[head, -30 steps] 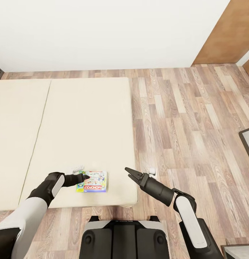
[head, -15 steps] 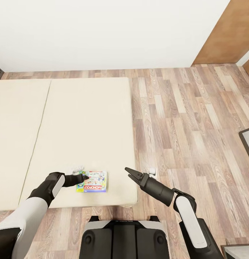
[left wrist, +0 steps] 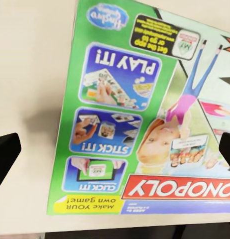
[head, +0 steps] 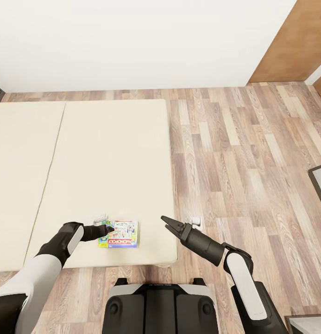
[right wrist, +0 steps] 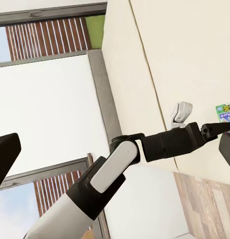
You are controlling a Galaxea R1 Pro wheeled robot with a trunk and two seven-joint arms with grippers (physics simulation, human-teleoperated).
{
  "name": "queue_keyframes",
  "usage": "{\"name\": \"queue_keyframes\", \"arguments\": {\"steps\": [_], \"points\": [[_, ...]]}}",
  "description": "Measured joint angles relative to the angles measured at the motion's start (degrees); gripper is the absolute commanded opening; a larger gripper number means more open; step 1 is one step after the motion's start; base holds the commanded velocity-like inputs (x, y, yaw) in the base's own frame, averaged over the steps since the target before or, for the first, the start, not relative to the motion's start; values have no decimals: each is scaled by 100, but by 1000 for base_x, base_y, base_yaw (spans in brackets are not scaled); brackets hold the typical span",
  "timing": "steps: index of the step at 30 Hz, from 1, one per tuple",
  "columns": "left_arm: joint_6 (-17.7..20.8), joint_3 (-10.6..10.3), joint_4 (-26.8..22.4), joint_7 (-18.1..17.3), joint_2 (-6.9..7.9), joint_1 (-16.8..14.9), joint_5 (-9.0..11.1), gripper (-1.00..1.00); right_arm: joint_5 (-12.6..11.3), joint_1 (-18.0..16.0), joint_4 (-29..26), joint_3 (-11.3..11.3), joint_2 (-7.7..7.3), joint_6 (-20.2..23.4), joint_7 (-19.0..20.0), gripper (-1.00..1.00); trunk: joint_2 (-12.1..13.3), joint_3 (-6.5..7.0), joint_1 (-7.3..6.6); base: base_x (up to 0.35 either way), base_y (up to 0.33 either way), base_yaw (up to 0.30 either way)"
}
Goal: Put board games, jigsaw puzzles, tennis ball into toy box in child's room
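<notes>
One board game [head: 122, 234] on the bed [head: 109, 162] — left hand [head: 109, 228] spread above it, right hand [head: 166, 223] seemingly parted.

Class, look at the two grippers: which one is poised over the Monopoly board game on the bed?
The left gripper, over the Monopoly board game on the bed; the right gripper hangs beyond the bed's edge.

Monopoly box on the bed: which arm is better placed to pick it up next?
Left. The left gripper sits open right over the Monopoly box, fingertips straddling it in the wrist view. The right gripper hangs past the bed edge, away from the box.
</notes>
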Motion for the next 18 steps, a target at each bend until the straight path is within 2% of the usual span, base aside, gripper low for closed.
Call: {"name": "queue_keyframes", "arguments": {"steps": [18], "points": [[-1, 0, 0, -3, -4, 0, -2, 100, -1, 0, 0, 0, 0, 0, 4, 100, 0, -96, 0, 0, 0, 0]]}}
